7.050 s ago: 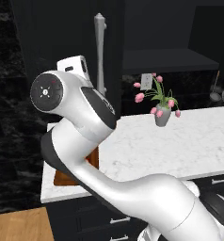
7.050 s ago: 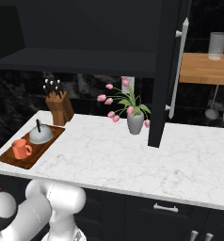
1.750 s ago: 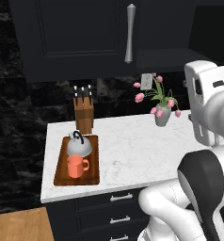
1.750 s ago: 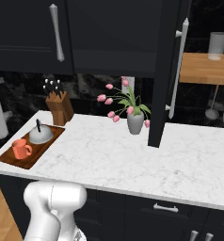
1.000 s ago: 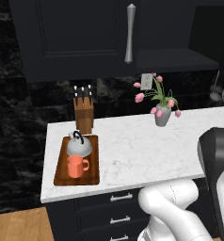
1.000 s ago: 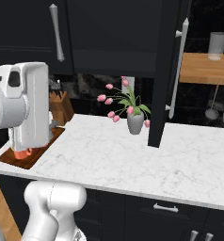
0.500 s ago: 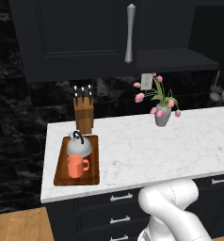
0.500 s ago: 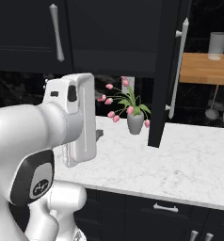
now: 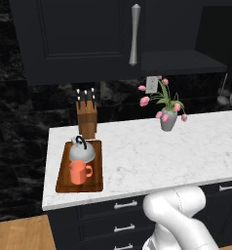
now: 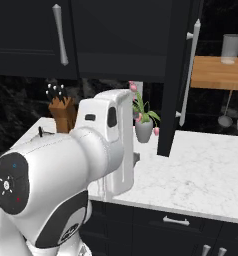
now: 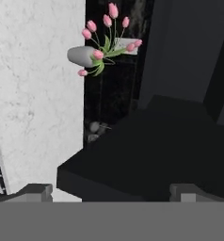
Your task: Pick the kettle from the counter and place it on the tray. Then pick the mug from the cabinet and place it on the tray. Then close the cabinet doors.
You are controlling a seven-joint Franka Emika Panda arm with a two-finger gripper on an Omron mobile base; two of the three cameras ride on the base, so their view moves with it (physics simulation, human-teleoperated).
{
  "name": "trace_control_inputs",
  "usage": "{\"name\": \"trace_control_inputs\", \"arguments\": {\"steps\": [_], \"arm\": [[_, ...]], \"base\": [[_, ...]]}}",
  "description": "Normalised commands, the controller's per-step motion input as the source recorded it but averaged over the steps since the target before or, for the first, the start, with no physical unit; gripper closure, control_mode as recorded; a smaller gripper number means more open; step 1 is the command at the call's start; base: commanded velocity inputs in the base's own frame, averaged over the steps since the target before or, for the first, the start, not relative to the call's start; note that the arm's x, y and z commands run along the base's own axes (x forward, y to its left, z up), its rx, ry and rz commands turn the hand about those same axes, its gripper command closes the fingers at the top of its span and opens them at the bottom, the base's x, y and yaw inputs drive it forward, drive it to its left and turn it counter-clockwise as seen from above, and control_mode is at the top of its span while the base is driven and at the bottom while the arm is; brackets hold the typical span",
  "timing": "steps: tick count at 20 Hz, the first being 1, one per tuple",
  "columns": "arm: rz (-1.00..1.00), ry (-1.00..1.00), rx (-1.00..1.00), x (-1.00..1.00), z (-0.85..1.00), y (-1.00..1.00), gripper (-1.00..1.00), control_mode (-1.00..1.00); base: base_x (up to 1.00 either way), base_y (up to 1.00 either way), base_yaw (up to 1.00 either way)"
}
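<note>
The silver-grey kettle [image 9: 82, 152] and the orange mug [image 9: 79, 172] both stand on the reddish-brown tray [image 9: 95, 183] at the left end of the counter [image 9: 137, 156]. The cabinet's left door [image 9: 84, 39] is shut, its bar handle [image 9: 134, 34] upright. The right door [image 10: 173, 80] stands open, edge-on over the counter, and the dark shelf [image 9: 181, 62] is bare. In the hand view my gripper [image 11: 111, 192] is open and empty, looking at the open door's dark panel [image 11: 147, 155]. My arm [image 10: 66, 175] bulks low in front of the counter.
A grey vase of pink tulips [image 9: 168, 118] stands mid-counter by the backsplash. A wooden knife block [image 9: 87, 120] sits behind the tray. To the right, a wooden shelf [image 10: 218, 72] holds a grey cup [image 10: 232, 47], with utensils [image 10: 233, 117] hanging below.
My arm has swung from the tray side rightward across the right base view and dropped low in the left base view. Kettle, mug and right door have not moved; the left door, open earlier, is now shut.
</note>
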Motion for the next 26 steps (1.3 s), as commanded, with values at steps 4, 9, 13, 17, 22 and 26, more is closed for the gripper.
{"name": "trace_control_inputs", "arguments": {"steps": [4,9,13,17,22,26], "arm": [[-0.03,0.00,0.00,-0.01,0.02,-0.48,-1.00,-1.00],[-0.21,0.00,0.00,-0.01,0.00,-0.47,-1.00,-1.00],[-0.31,0.00,0.00,0.00,0.03,-0.36,-1.00,-1.00],[-0.22,-0.02,0.00,0.00,0.14,-0.29,-1.00,-1.00],[-0.03,-0.01,0.00,0.26,0.02,-0.39,-1.00,-1.00],[0.12,0.00,0.00,0.33,-0.01,-0.18,-1.00,-1.00]], "base": [[0.00,0.00,0.00],[0.00,0.00,0.00],[0.00,0.00,0.00],[0.00,0.00,0.00],[0.00,0.00,0.00],[0.00,0.00,0.00]]}}
